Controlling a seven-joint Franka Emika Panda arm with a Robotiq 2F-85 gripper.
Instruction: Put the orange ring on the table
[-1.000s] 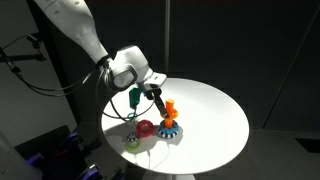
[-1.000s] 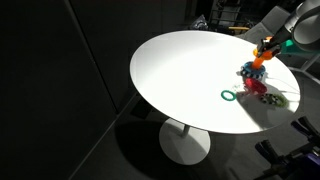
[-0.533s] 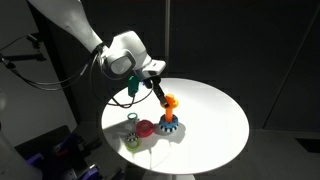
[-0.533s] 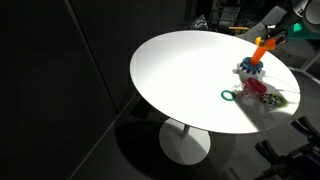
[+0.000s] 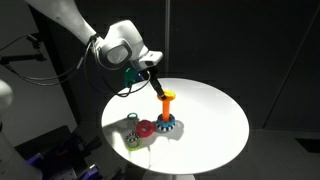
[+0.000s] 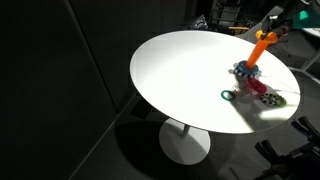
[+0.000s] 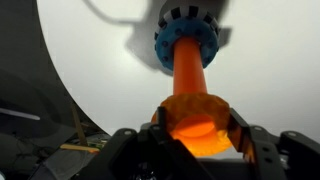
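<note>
The orange ring point(image 7: 195, 120) is held between my gripper's point(image 7: 197, 128) two fingers. It sits at the top end of the upright orange peg point(image 7: 188, 65), which rises from a blue toothed base point(image 7: 185, 40) on the white round table point(image 7: 270, 70). In both exterior views the ring point(image 5: 167, 96) point(image 6: 264, 38) is high above the base point(image 5: 166, 125) point(image 6: 245, 70), with the gripper point(image 5: 158, 86) point(image 6: 274, 30) shut on it. The ring still surrounds the peg tip.
A larger red ring point(image 5: 146, 128) point(image 6: 257, 86) lies beside the base. A thin green ring point(image 5: 133, 118) point(image 6: 228, 95) and a yellow-green ring point(image 5: 132, 140) point(image 6: 279, 98) lie near the table's point(image 5: 215, 110) point(image 6: 180, 70) edge.
The gripper has risen with the orange ring, sliding it from about halfway up the peg to the peg's top. The other toys have not moved.
</note>
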